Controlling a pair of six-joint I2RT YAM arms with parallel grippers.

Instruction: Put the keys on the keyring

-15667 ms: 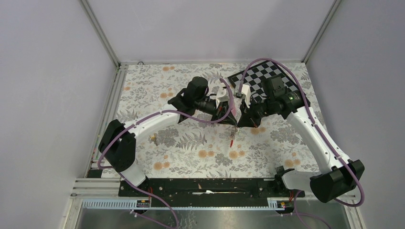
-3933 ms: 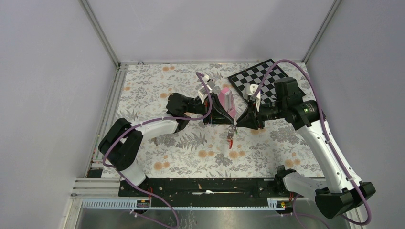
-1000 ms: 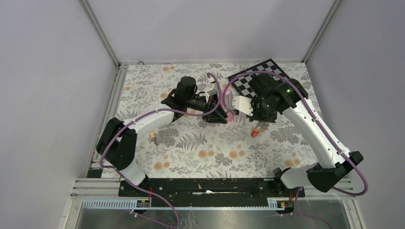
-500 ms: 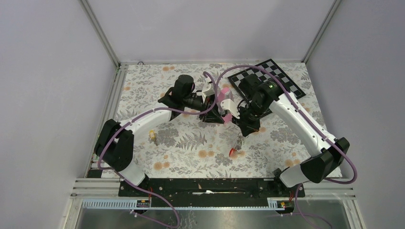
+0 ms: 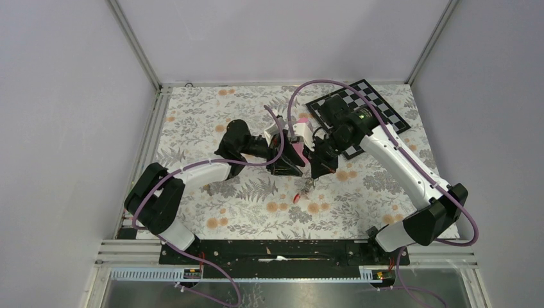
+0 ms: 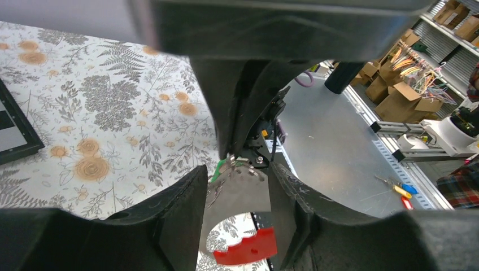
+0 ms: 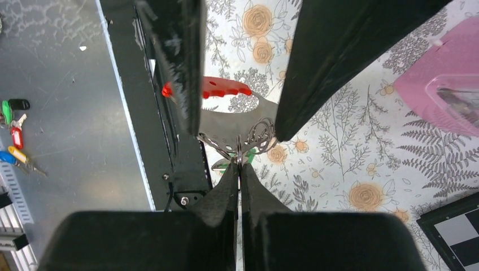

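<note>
The keyring [image 5: 299, 196] hangs between my two grippers, red bar lowest. In the left wrist view its grey side [image 6: 240, 197] fills the gap between my left gripper's [image 6: 237, 172] fingers, with the red bar [image 6: 245, 254] below. My left gripper [image 5: 292, 170] is part open around it. My right gripper [image 5: 315, 172] is shut on the bunch of keys and thin wire rings [image 7: 248, 141] at the keyring's top, right at its fingertips [image 7: 240, 166]. A green key tag [image 7: 226, 165] hangs there. The red bar [image 7: 226, 89] shows between the left fingers [image 7: 186, 68].
A pink pyramid [image 5: 299, 136] stands on the floral cloth just behind the grippers, and also shows in the right wrist view [image 7: 446, 79]. A checkerboard [image 5: 359, 106] lies at the back right. A black rail [image 5: 276, 249] runs along the near edge.
My right gripper has carried the hanging keyring left, to the left gripper. My left gripper has come nearer and now has its fingers around the grey side.
</note>
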